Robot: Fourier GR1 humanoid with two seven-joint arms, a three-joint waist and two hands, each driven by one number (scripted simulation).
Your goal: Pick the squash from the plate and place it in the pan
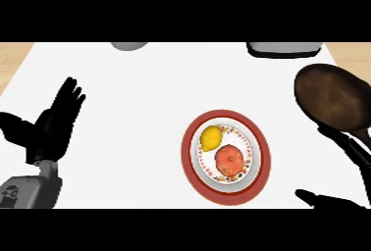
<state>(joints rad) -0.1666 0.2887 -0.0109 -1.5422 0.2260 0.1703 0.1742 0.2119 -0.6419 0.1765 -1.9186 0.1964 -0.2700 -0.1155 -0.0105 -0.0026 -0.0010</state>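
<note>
squash: round, flattened orange squash (229,160) lying on red-rimmed white plate (226,197), touching yellow lemon (210,138) | dark brown round pan (334,96) sitting at right, apart | left hand (51,126) resting open, holding nothing | right hand (333,201) showing at lower right, fingers: cannot tell

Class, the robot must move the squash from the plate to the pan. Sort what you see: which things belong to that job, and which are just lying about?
Job:
squash
plate
pan
right hand

Lying about:
lemon
grey bowl
grey container
left hand, resting open
</note>
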